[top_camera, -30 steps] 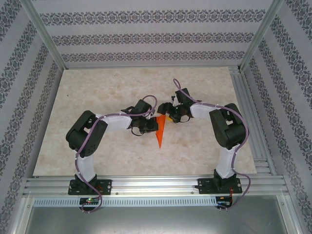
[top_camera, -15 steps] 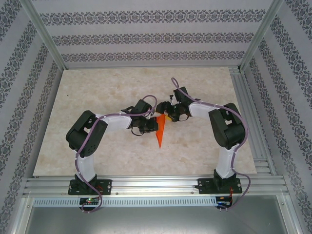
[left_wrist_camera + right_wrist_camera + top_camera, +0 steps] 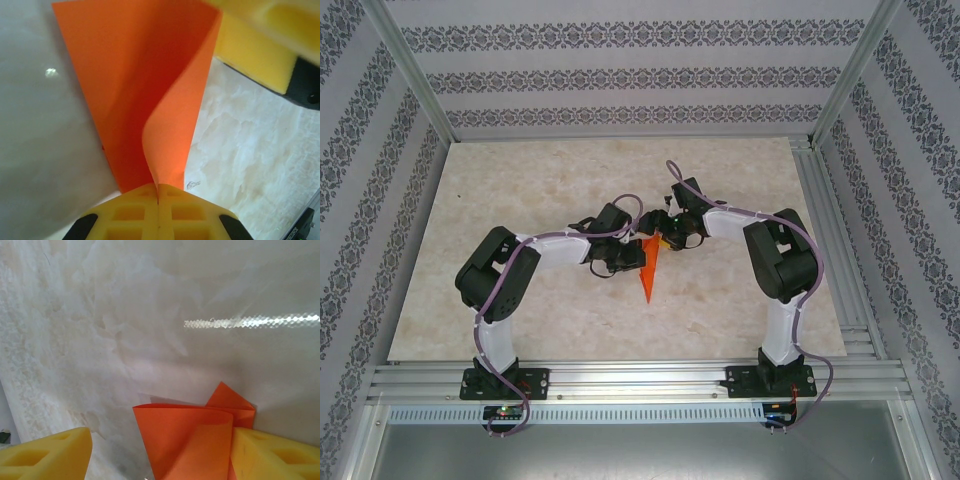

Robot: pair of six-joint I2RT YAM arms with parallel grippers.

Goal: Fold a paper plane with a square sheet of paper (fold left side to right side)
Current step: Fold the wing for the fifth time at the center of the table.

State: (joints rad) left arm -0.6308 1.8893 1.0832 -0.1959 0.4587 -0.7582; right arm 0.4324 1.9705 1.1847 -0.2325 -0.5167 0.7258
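Right arm has crept in toward the bright orange paper plane, a slim folded dart. Compared with a second ago its wrist sits closer over the plane's wide end, and the elbow has shifted the same way. The plane itself has not moved: it lies on the pale marble-look surface, between the two arms, with its sharp tip pointing at the arm bases.

Left pincer is unchanged. It stays clamped on the plane, yellow pads pressed together with one raised orange flap pinched between them. In the left wrist view that flap curls up off the flat layer below it.

Right pincer stands with its jaws apart, straddling the plane's wide end. Loose orange layers rise between its yellow pads. The pad on the other side looks to be touching the paper, or just beside it, but nothing is squeezed yet.

My read: the right arm's approach is about done. The left grip holds the flap up while the right one lines up to take or press the layers for the side-to-side fold. That fold is not closed, since the layers gape open at the wide end. The risk is the flap slipping or crumpling if the jaws close off-centre.
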